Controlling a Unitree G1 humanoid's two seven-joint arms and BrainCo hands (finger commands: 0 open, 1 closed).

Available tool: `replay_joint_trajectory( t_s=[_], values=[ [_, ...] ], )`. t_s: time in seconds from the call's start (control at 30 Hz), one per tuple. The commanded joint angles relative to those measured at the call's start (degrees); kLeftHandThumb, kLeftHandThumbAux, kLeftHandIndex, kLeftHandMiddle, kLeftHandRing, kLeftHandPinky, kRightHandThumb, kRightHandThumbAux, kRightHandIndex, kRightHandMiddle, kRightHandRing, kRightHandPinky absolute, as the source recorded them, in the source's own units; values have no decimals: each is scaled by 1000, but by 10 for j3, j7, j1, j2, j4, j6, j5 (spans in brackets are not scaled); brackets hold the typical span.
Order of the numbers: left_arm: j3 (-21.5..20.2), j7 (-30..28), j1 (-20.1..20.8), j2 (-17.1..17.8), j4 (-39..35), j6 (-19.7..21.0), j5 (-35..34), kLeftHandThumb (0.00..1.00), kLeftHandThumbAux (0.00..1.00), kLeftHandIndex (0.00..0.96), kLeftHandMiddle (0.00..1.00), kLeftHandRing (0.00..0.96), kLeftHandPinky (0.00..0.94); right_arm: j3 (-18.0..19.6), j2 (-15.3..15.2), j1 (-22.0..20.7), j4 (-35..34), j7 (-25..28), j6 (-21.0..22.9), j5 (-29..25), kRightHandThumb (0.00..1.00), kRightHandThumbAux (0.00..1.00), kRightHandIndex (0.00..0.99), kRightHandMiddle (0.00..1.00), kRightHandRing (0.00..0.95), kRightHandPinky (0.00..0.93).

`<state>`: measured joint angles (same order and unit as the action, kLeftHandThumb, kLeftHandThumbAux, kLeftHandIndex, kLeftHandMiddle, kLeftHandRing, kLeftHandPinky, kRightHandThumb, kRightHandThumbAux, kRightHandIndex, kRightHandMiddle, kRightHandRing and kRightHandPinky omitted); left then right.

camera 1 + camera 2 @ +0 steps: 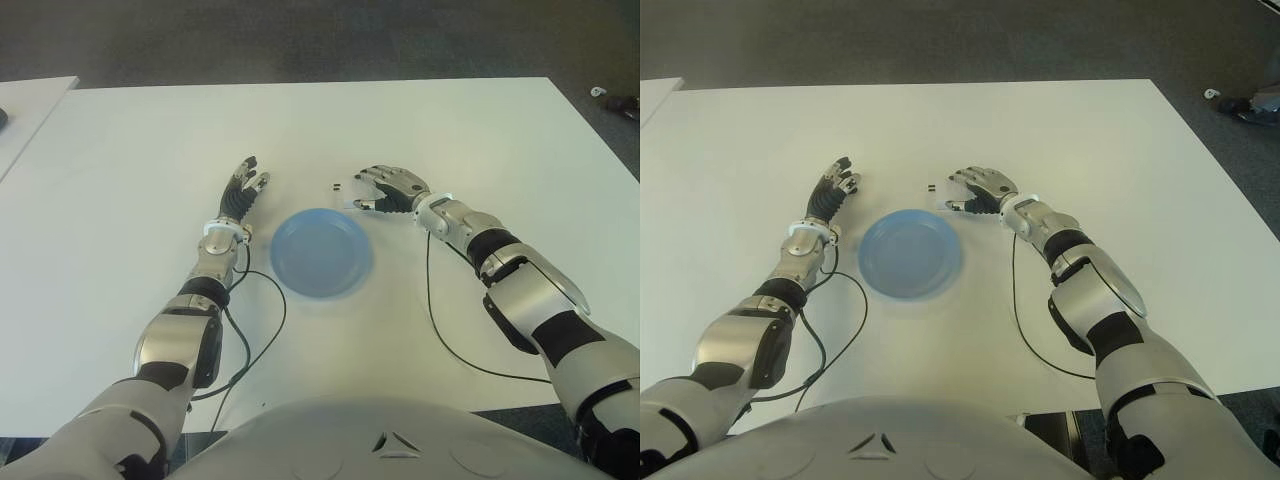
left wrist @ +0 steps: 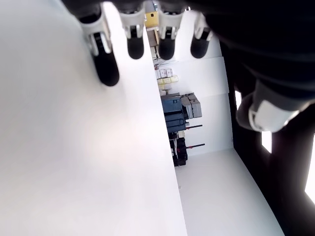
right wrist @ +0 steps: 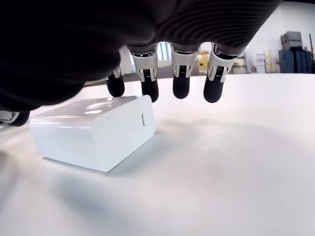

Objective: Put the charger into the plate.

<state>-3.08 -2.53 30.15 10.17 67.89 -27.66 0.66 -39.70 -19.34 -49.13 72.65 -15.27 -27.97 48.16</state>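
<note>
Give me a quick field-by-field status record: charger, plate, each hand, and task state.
charger: white block lying on the table, under the right hand, just beyond the plate's far right rim
plate: blue, nothing in it, on the white table between the two hands
right hand: over the charger, fingers extended above it, not closed on it
left hand: left of the plate, fingers extended, holding nothing
task state: charger not yet grasped or in the plate

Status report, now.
Right robot hand open over small white block charger, no grip. Left robot hand open, idle. Round blue plate empty, unobstructed.
</note>
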Motion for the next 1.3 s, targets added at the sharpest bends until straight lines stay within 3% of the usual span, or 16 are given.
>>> replay_joint_trajectory(
  t_s=[0.03, 0.63, 1.1, 1.3],
  values=[
    [11, -24, -30, -29, 19, 48, 9, 114, 500, 0, 0, 0, 15, -21, 7, 0, 19, -3, 17, 23, 374, 106, 0, 0, 0, 0],
    [-2, -30, -39, -35, -1, 61, -9, 108, 564, 0, 0, 0, 27, -64, 15, 6, 42, -40, 54, 48, 381, 111, 0, 0, 0, 0],
    [-6, -40, -51, -39, -23, 59, -19, 106, 575, 0, 0, 0, 30, -107, 6, 19, 59, -65, 79, 80, 416, 113, 0, 0, 0, 0],
    [-10, -45, -62, -42, -41, 53, -28, 89, 609, 0, 0, 0, 36, -133, -2, 20, 62, -82, 88, 101, 385, 110, 0, 0, 0, 0]
  ],
)
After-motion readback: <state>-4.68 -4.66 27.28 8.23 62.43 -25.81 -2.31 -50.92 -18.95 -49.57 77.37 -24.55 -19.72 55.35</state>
